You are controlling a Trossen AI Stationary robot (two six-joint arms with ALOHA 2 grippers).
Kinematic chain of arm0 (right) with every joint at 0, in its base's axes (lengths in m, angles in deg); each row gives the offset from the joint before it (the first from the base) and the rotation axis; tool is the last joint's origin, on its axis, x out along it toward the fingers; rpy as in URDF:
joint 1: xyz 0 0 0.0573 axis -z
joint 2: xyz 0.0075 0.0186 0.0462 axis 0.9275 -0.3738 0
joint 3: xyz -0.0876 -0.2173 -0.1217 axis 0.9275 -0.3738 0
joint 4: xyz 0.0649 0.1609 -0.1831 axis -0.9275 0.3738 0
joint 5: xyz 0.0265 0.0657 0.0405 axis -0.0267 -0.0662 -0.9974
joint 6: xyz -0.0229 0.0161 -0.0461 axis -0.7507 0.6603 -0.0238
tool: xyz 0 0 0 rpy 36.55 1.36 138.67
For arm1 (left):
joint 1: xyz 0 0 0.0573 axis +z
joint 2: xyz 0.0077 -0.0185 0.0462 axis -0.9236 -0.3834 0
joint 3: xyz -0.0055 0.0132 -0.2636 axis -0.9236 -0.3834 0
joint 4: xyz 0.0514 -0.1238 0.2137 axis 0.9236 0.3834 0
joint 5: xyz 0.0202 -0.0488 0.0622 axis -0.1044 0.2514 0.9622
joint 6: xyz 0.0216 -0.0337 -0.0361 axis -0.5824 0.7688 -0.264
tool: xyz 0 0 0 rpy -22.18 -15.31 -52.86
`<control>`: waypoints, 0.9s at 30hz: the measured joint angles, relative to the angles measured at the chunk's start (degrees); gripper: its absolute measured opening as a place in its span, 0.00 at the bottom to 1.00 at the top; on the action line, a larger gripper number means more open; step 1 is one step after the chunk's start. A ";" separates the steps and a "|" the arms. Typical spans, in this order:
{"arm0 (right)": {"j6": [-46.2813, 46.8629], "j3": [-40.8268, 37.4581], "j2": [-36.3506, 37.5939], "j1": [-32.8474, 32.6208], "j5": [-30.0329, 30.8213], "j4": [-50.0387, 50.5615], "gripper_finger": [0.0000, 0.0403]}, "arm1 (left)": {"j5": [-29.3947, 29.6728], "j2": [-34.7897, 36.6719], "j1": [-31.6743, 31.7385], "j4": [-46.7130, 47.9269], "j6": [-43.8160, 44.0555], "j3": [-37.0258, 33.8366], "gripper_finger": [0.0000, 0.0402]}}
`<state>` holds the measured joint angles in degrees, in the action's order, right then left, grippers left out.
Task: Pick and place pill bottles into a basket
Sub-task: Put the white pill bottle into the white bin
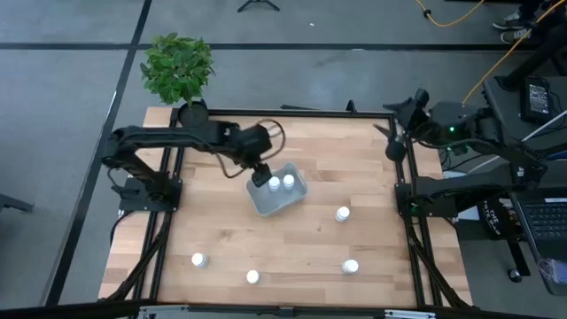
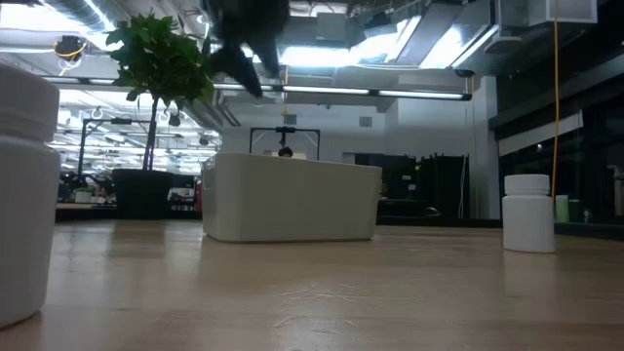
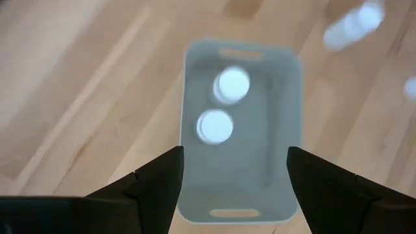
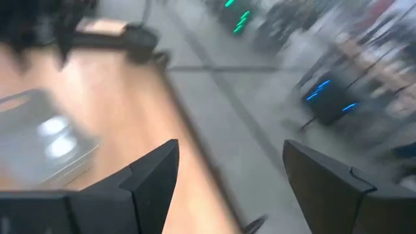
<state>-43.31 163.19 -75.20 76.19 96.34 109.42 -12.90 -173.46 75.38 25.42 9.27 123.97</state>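
Pill bottles (image 1: 342, 213): two sit upright inside the basket (image 1: 264, 205), four stand loose on the table (image 1: 319, 159), well apart toward the front and right. Judging them light, rigid, smooth plastic, easy to tip; I'd pinch across the body just below the cap. My left gripper (image 3: 234, 170) hangs over the basket, fingers spread, empty. Right gripper (image 4: 231, 170) is moving at the table's right back corner, also spread, empty.

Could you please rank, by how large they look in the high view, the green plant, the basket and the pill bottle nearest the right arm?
1. The leafy green plant.
2. The pale blue-grey translucent plastic basket, somewhat smaller.
3. The tiny white capped pill bottle, clearly smallest.
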 joint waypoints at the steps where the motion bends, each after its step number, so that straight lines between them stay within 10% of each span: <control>1: 1.74 0.02 0.43 0.00 -2.52 2.67 0.68 | 1.01 1.29 -0.01 0.01 0.89 0.00 0.66; 11: 11.08 0.02 -1.14 -0.04 -25.42 12.06 0.68 | 14.29 10.76 0.16 0.28 -4.15 0.02 0.65; 27: 48.21 -7.51 -19.45 -7.65 -20.39 8.51 0.68 | 38.67 19.80 -2.58 10.98 -7.50 0.01 0.65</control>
<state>4.91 155.67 -94.64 68.54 75.96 117.94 25.76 -153.66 72.80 36.40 1.77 123.98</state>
